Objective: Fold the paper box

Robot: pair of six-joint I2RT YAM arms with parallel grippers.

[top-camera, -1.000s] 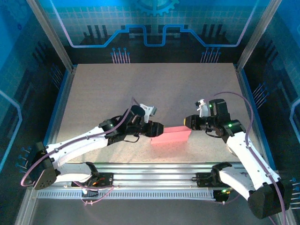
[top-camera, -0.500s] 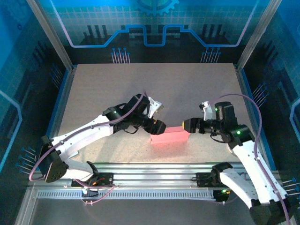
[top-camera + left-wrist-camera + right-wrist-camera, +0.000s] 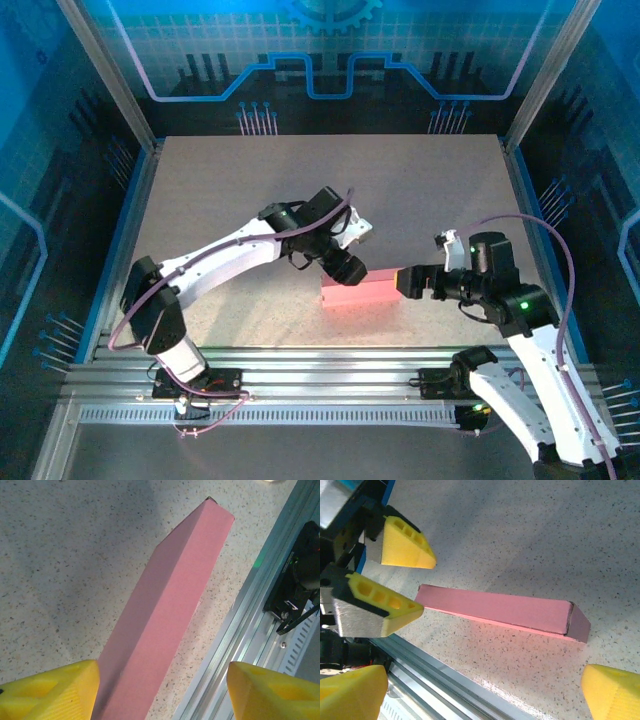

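Note:
The paper box (image 3: pixel 360 293) lies on the speckled table as a slim, closed pink box near the front edge. In the left wrist view the box (image 3: pixel 170 605) runs diagonally up from between my yellow fingertips. My left gripper (image 3: pixel 352 268) hovers over its left end, open, with nothing gripped. In the right wrist view the box (image 3: pixel 500 609) lies lengthwise with its closed end flap towards me, and the left gripper's fingers (image 3: pixel 402 547) stand spread at its far end. My right gripper (image 3: pixel 410 282) is just off the box's right end, open wide and apart from it.
An aluminium rail (image 3: pixel 320 360) runs along the table's near edge, close to the box (image 3: pixel 240 630) (image 3: pixel 445 680). A black fitting with cables (image 3: pixel 300 580) sits on that rail. Blue-lit frame posts and walls bound the table at the sides and back.
Both grippers have opened and let go of the box's ends. The left gripper has shifted only a little and still hovers over the box's left end; the right gripper has drawn back to the right.

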